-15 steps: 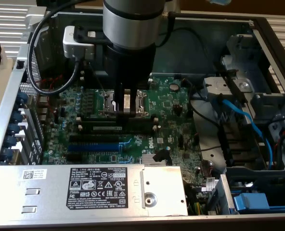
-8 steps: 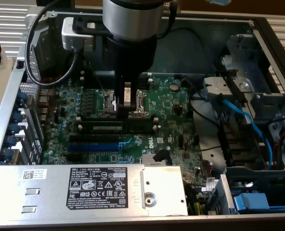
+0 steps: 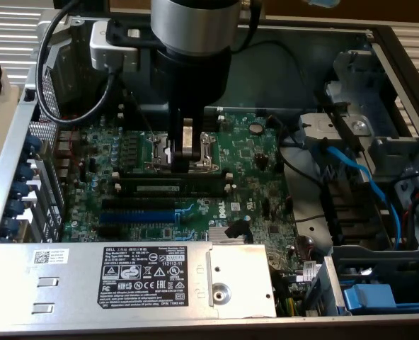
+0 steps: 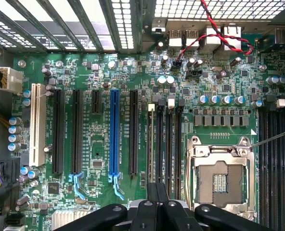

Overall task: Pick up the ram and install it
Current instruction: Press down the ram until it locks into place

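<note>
Open computer case (image 3: 11, 170), green motherboard (image 3: 248, 159) exposed. In the exterior view the gripper (image 3: 183, 149) hangs from the arm straight down over the middle of the board, its fingers (image 3: 187, 138) pressed together with nothing between them, tips just above the empty processor socket (image 3: 206, 150). The ram (image 3: 170, 188) lies seated lengthwise in one of the black slots (image 3: 142, 202) just at 6 o'clock of the socket; the gripper is near it but apart from it, not touching. A blue slot (image 3: 135, 217) runs parallel further toward 6 o'clock, beside a small heatsink (image 3: 227, 236). The power supply (image 3: 135, 280) with its black label covers the board's edge at 6 o'clock. Blue cables (image 3: 358, 173) run through the drive bay at 3 o'clock. In the wrist view the closed gripper (image 4: 158, 202) sits next to the socket (image 4: 221, 180), in line with black slots (image 4: 164, 139) nearby.
</note>
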Controlling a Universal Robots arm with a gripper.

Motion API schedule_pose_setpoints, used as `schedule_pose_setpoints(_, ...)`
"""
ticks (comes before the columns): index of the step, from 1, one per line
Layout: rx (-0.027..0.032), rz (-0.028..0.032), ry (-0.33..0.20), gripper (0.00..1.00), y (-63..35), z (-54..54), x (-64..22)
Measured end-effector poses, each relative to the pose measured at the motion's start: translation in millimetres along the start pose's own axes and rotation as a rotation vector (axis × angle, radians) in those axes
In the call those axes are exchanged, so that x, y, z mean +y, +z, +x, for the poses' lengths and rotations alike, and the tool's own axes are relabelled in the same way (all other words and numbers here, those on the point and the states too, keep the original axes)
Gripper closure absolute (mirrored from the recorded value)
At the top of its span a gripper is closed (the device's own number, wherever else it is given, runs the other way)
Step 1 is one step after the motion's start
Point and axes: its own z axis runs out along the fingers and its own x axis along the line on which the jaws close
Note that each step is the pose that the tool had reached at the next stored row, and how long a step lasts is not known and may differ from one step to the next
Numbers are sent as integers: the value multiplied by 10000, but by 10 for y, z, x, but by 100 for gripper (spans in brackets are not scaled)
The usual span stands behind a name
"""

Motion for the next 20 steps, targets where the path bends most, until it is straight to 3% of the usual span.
schedule_pose_setpoints(9,-8,-3,51,90,0,0,0)
schedule_pose_setpoints(13,-83,3,567,90,2,-1,0)
schedule_pose_setpoints(20,-135,16,1724,90,3,0,0)
